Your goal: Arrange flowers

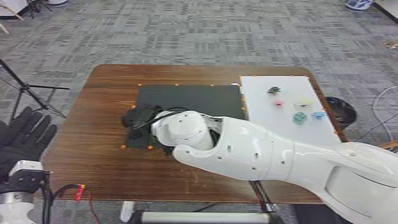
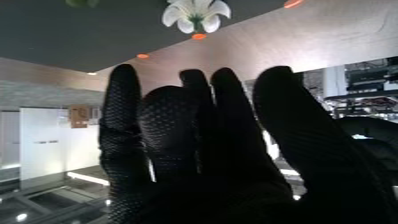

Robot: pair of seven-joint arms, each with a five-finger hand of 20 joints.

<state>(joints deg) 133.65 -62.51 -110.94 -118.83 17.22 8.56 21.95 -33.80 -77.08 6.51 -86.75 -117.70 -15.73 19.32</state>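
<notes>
The table (image 1: 191,187) is brown wood, with a black mat (image 1: 187,92) on it and, to the mat's right, a white board (image 1: 266,117). Orange dots run along the edges of both. Grey patterned carpet (image 1: 204,32) spreads around the table. A tripod (image 1: 25,86) stands on the floor near the left hand (image 1: 25,137), and a dark bin (image 1: 347,120) stands just beside the table, well off to the right of the right hand (image 1: 139,119).

Counted up: one table, one mat, one board, one tripod, one bin and two hands. The board holds five small things: one dark (image 1: 274,90), one pink (image 1: 278,103), one pale (image 1: 304,105), one green (image 1: 299,118) and one blue (image 1: 318,115). The right wrist view has one white flower (image 2: 195,11) and one bit of green (image 2: 80,2), too cut off to name.

The right hand is above the left part of the mat, open, its fingers partly bent, holding nothing. The white flower lies beyond its fingertips, apart from them, at the mat's edge beside an orange dot. The five small things are well to that hand's right, past the forearm. The left hand is open too, off the table's left side.
</notes>
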